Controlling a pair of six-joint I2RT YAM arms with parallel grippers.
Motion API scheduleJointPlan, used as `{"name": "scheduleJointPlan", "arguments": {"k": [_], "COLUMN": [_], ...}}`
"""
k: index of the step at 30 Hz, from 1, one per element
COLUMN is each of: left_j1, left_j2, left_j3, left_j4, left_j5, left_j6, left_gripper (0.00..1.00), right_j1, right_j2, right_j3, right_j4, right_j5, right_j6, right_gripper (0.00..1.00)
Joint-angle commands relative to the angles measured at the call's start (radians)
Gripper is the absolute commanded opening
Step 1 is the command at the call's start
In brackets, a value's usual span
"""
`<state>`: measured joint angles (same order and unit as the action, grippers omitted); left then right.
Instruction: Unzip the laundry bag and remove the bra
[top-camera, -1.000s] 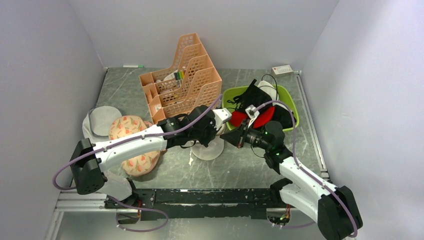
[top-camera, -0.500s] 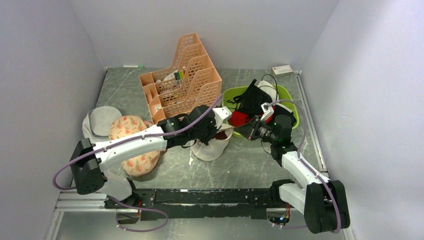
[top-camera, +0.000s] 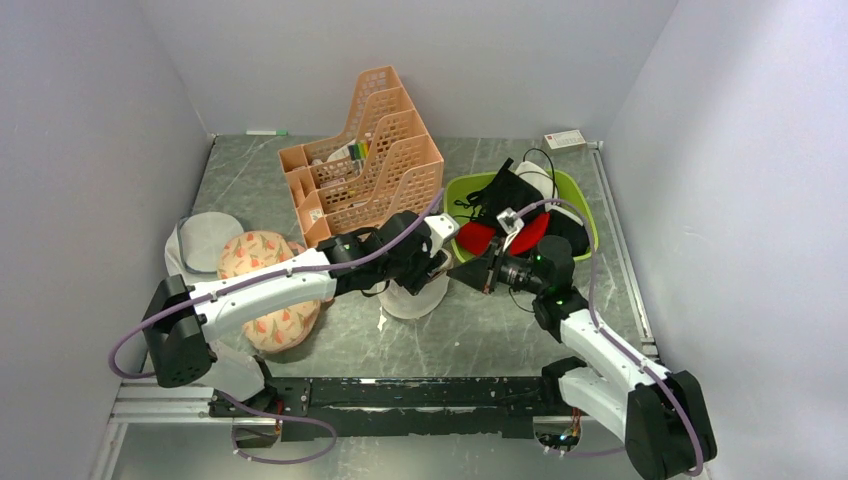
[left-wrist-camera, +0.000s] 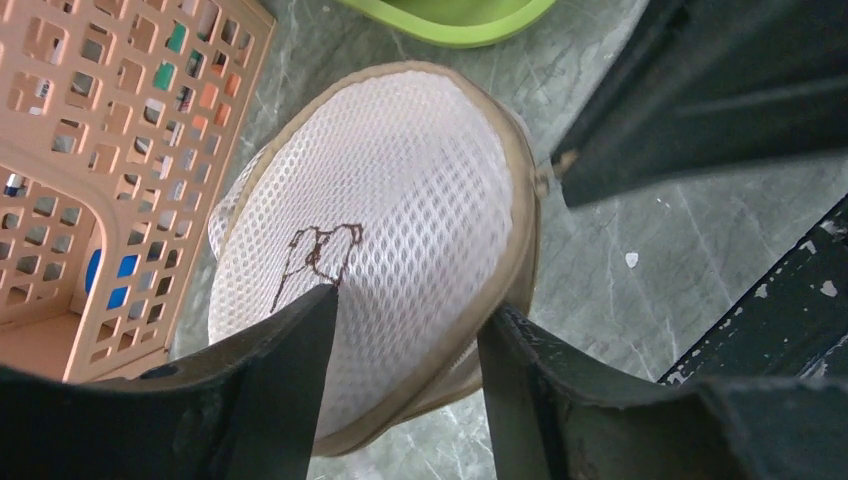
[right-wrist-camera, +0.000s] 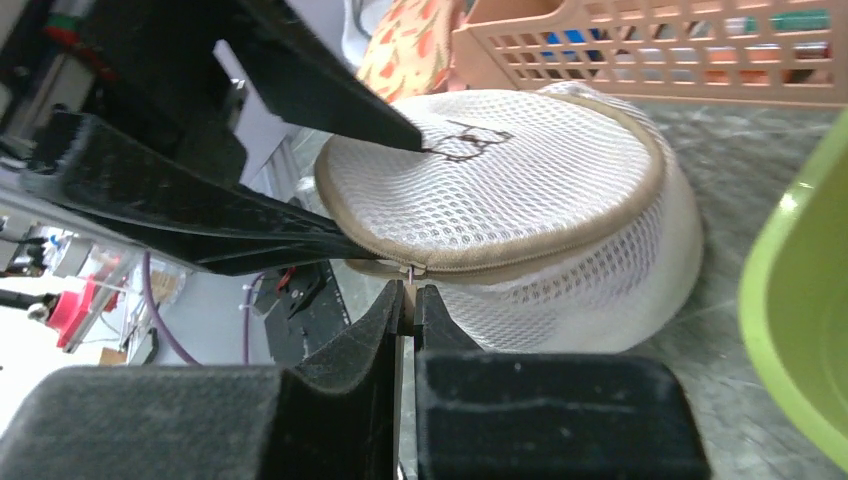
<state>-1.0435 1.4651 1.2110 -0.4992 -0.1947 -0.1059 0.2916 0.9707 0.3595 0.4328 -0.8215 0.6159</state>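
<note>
Grey marble table (top-camera: 500, 330) held the peach basket (top-camera: 365, 160), the green tub (top-camera: 580, 215) and, between them, the laundry bag (left-wrist-camera: 400, 200), icon face up. Left gripper (left-wrist-camera: 412, 302) had its jaws apart, straddling the bag's beige rim. Right gripper (right-wrist-camera: 408, 292) was clamped on the zip pull (right-wrist-camera: 409, 270).

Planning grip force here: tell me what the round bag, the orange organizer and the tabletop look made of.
Laundry bag: soft white open mesh fabric, probably synthetic, with beige trim; the holes show. Orange organizer: rigid matte plastic, judging by its moulded grid. Tabletop: grey veined marble look; stone or laminate, cannot tell.
</note>
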Motion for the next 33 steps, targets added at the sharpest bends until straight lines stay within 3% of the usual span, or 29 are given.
{"name": "scheduleJointPlan", "arguments": {"k": [1,5,10,16,20,24,29,33], "left_j1": [0.005,0.004,0.004,0.002,-0.004,-0.010,-0.010,-0.011], "left_j2": [0.011,0.000,-0.013,-0.036,-0.071,-0.111,-0.118,-0.101], "left_j3": [0.029,0.022,0.018,0.012,-0.004,-0.028,-0.028,-0.022], "left_j4": [-0.010,-0.002,0.007,0.020,0.040,0.070,0.066,0.057], "left_j5": [-0.014,-0.024,-0.022,0.017,0.014,0.013,-0.008,-0.014], "left_j6": [-0.004,-0.005,0.003,0.031,0.041,0.048,0.048,0.044], "left_gripper": [0.66,0.64,0.50,0.24,0.07,0.07,0.07,0.07], "right_j1": [0.063,0.119,0.162,0.162,0.152,0.064,-0.163,-0.166], "right_j2": [-0.022,0.012,0.018,0.018,-0.003,-0.022,0.029,0.071], "right_j3": [0.009,0.033,0.052,0.034,0.014,-0.019,-0.089,-0.090], "right_j4": [0.042,0.077,0.068,0.102,0.044,0.003,0.142,0.236], "right_j5": [0.033,0.037,0.064,0.076,0.186,0.221,0.023,-0.067], "right_j6": [0.023,0.041,0.037,0.074,0.069,0.080,0.183,0.209], "right_gripper": [0.00,0.00,0.00,0.00,0.00,0.00,0.00,0.00]}}
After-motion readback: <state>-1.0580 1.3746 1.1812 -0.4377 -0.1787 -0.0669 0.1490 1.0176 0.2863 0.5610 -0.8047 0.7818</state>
